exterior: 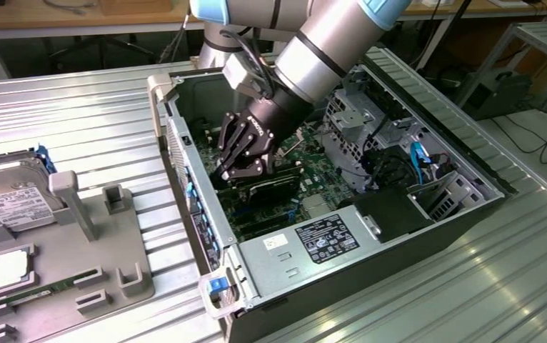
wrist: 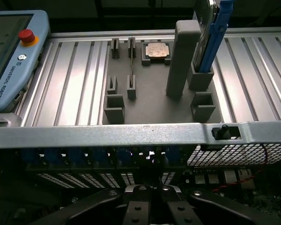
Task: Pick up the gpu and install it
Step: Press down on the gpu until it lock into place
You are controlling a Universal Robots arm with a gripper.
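Observation:
The gpu (exterior: 275, 191), a thin card with a dark black face, stands on edge among the slots of the green motherboard inside the open computer case (exterior: 435, 107). My gripper (exterior: 240, 174) reaches down into the case and sits right at the card's upper edge, on the exterior view's left of it. The black fingers (wrist: 139, 199) are shut together, and I cannot tell whether they pinch the card's edge or only rest on it. In the wrist view the gripper (wrist: 150, 190) points at the case's rear wall.
A grey fixture plate (exterior: 73, 250) beside the case holds a hard drive (exterior: 11, 196), a processor chip (exterior: 7, 270) and a RAM stick (exterior: 36, 293). The power supply (exterior: 321, 239) and drive cage (exterior: 359, 118) crowd the case. A teach pendant (wrist: 14, 51) lies left of the plate in the wrist view.

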